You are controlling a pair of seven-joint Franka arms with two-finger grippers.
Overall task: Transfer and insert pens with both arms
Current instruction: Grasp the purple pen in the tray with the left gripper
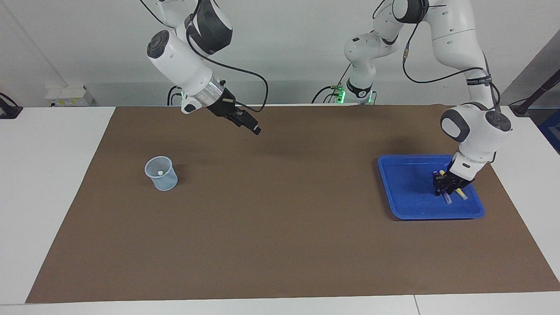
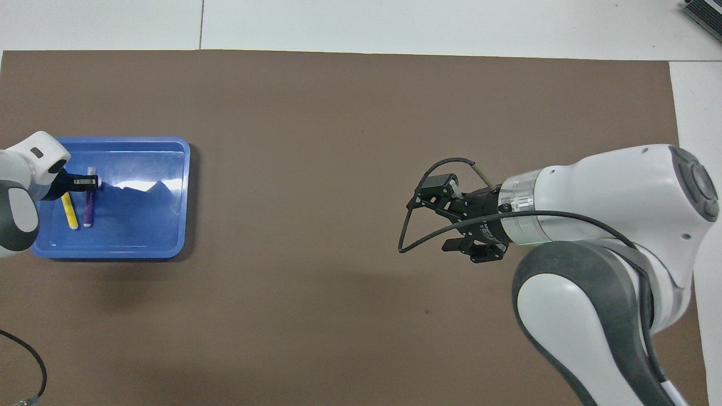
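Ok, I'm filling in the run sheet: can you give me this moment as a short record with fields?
left gripper: down in the blue tray, at the purple pen
right gripper: open, in the air over the brown mat
yellow pen: lying in the tray beside the purple pen
cup: on the mat, toward the right arm's end

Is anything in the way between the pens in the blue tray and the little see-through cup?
Nothing visible. Between the blue plastic tray holding the slim purple pen and yellow pen and the small clear plastic cup lies only bare brown mat. The right gripper hangs above the mat.
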